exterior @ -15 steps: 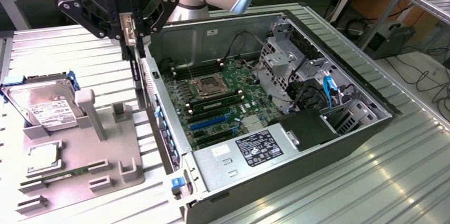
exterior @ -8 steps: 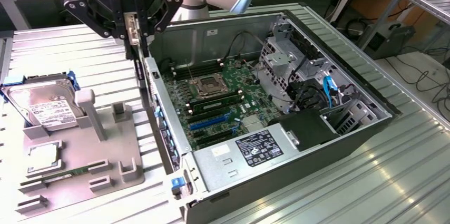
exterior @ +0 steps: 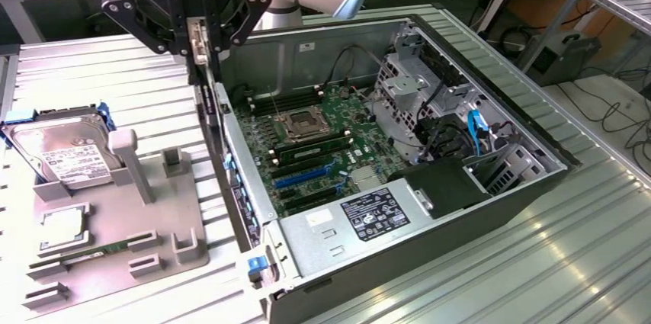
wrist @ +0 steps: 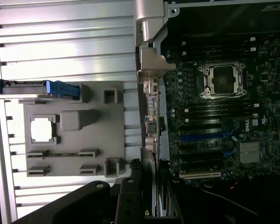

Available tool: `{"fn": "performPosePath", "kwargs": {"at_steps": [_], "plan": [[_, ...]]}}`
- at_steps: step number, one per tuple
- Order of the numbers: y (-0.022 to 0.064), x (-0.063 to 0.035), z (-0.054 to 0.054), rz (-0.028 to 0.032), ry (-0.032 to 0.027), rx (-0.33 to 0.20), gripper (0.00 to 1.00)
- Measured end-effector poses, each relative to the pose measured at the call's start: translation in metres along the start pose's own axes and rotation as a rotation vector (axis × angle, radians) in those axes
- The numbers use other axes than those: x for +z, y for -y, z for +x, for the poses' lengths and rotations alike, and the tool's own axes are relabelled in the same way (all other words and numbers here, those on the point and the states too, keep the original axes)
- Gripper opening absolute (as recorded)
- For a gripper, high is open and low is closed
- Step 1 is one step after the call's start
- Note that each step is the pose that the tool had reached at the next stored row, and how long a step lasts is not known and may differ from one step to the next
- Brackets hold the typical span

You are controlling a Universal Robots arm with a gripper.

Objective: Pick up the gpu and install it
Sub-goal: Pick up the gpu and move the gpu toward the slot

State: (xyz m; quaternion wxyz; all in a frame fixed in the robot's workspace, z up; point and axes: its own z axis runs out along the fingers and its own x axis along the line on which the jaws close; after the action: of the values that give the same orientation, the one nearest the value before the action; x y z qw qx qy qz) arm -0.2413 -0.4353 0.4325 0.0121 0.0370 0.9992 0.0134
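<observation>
Item 1. Pincer (exterior: 200, 53): black housing marked "ROBOTIQ" in white, hanging over the far part of the counter (exterior: 102, 72). Its fingers are clamping narrowly on the gpu (exterior: 206, 99).

Item 2. Gpu: thin dark card with a silvery bracket at its top. It is hanging on edge, upright in the grip, directly over the rear wall of the computer case (exterior: 489, 210). In the wrist view the bracket (wrist: 151, 60) is lining up along that wall, beside the motherboard (exterior: 315, 149).

Item 3. Computer case: lying open on its side, occupying the middle of the counter. The board is showing an uncovered processor socket (exterior: 305, 122) and blue expansion slots (exterior: 300, 175). White lettering (wrist: 260, 123) on the board is appearing to read "DELL".

Item 4. Power supply label (exterior: 371, 213): black with white print, facing up toward the counter's near edge; its print is too small to read.

Item 5. Grey holder tray (exterior: 112, 225): sitting toward the counter's edge at the exterior view's left. It is carrying a silver hard drive (exterior: 61, 152) with an unreadable white label, a square chip (exterior: 61, 225) and a green memory stick (exterior: 102, 251).
</observation>
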Motion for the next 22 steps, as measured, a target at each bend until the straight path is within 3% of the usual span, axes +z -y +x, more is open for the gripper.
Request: {"fn": "performPosePath", "kwargs": {"at_steps": [22], "plan": [[-0.001, 0.0006, -0.014, 0.0037, 0.0002, 0.0, 0.26]]}}
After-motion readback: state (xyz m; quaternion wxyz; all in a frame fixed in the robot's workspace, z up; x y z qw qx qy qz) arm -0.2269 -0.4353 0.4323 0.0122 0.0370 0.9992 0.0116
